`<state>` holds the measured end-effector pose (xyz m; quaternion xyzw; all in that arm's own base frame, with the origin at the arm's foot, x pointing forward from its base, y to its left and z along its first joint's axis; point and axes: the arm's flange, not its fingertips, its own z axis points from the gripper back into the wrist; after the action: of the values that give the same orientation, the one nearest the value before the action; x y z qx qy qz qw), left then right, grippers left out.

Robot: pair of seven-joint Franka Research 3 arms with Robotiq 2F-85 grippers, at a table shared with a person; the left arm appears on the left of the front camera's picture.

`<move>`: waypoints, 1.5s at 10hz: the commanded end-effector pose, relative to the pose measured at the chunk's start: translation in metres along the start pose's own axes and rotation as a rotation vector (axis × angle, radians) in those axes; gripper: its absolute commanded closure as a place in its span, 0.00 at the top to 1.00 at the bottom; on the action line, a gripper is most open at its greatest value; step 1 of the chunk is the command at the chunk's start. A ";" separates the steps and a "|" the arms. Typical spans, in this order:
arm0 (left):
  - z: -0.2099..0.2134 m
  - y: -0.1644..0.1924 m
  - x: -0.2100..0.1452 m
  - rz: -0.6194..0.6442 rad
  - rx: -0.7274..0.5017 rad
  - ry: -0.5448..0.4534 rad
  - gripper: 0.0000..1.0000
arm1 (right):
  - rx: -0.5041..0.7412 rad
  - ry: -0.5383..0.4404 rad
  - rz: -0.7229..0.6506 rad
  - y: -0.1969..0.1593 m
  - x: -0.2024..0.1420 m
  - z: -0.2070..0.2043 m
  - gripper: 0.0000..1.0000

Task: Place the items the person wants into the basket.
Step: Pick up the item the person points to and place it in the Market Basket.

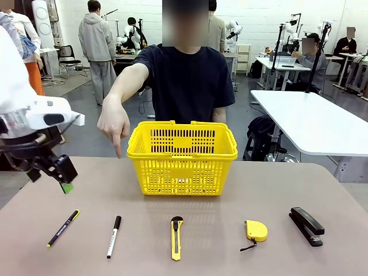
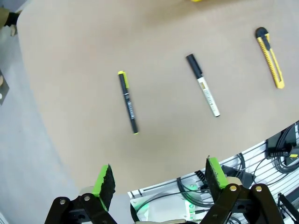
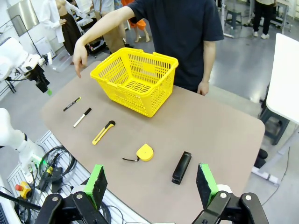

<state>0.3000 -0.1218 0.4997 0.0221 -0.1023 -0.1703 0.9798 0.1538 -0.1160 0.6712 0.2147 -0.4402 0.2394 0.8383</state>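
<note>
Left tool (image 2: 159,179) jaws spread, near pen (image 2: 128,102); pen print unreadable

Three slim tools lie apart on a tan table (image 2: 84,42), seen from above the left gripper (image 2: 159,176), whose green-padded fingers (image 2: 105,179) rise from the bottom edge, spread wide with nothing between them. Left of centre is a thin black pen (image 2: 128,102) with yellow ends. To its right lies a white marker (image 2: 202,85), its black cap at the upper end. At the upper right is a yellow-and-black utility knife (image 2: 270,57). All three slant the same way, from upper left to lower right. Grey floor (image 2: 23,154) fills the left side beyond the table's curved edge. Black cables (image 2: 280,149) hang at the lower right.
</note>
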 end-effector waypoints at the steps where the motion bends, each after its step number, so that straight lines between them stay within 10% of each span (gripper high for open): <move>1: -0.040 -0.048 -0.018 0.040 0.017 -0.029 1.00 | -0.005 0.010 -0.007 0.001 -0.001 0.001 1.00; 15: -0.207 -0.077 -0.008 0.261 0.006 0.212 1.00 | -0.005 0.010 -0.007 0.001 -0.001 0.001 1.00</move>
<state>0.3480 -0.2103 0.3094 0.0213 0.0135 -0.0534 0.9983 0.1534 -0.1162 0.6713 0.2146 -0.4407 0.2393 0.8381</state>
